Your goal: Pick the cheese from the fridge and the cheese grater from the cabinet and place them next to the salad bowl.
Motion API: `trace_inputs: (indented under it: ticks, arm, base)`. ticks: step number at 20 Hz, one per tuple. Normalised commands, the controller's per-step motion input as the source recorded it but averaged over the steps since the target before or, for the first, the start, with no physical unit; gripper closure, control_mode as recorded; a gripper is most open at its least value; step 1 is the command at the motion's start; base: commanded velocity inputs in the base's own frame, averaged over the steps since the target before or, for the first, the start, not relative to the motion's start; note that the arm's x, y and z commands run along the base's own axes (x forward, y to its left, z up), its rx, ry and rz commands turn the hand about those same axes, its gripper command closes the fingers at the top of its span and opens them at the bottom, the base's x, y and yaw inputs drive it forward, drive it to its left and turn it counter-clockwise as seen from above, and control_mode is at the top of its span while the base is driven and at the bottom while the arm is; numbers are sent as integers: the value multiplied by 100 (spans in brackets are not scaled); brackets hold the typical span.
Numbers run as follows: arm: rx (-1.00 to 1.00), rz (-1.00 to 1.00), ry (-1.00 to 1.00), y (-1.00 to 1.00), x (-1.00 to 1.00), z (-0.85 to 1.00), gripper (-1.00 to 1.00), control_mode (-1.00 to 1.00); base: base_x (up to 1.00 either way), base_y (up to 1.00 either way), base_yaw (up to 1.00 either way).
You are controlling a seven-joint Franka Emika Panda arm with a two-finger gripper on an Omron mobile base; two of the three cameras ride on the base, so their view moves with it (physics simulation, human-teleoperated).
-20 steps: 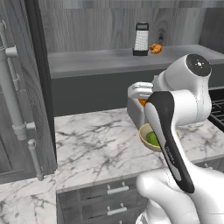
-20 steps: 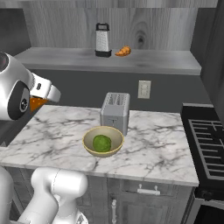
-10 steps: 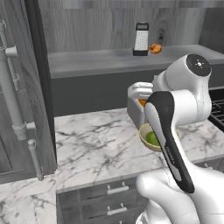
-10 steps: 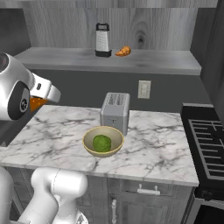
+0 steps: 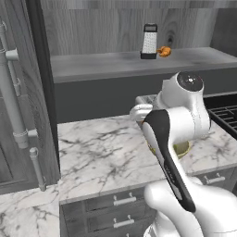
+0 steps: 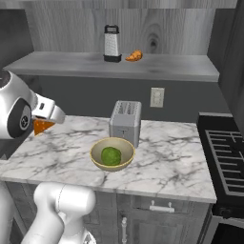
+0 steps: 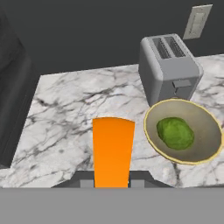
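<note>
Holding steady since a second ago — your gripper [image 7: 112,183] stays clenched on the bright orange cheese wedge [image 7: 113,151] above the marble counter [image 7: 65,118]; tan-yellow salad bowl [image 7: 184,131] at three o'clock, silver toaster [image 7: 168,68] at one.

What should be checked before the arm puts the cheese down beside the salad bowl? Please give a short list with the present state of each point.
1. Cheese held in the shut end effector: ok.
2. Bare counter beside the salad bowl: ok.
3. Cheese already down on the counter: not ok, it hangs above it.
4. Toaster out of the way: ok, it stands behind the bowl.
5. Grater fetched: not ok, it stands on the shelf.
</note>
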Motion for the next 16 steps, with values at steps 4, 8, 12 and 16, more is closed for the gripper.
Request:
trace_inputs:
  ticks: [4,8,12,16]
  arm:
    - [-2,0,2,10,7,-64,100,-100]
    - [8,0,-1,0,9,-48,100,-100]
    - [-4,0,0,7,15,-48,100,-100]
    - [-22,-2,0,24,34,-50,100,-100]
  base:
    - [0,0,0]
    - [0,0,0]
    - [0,0,0]
    - [0,0,0]
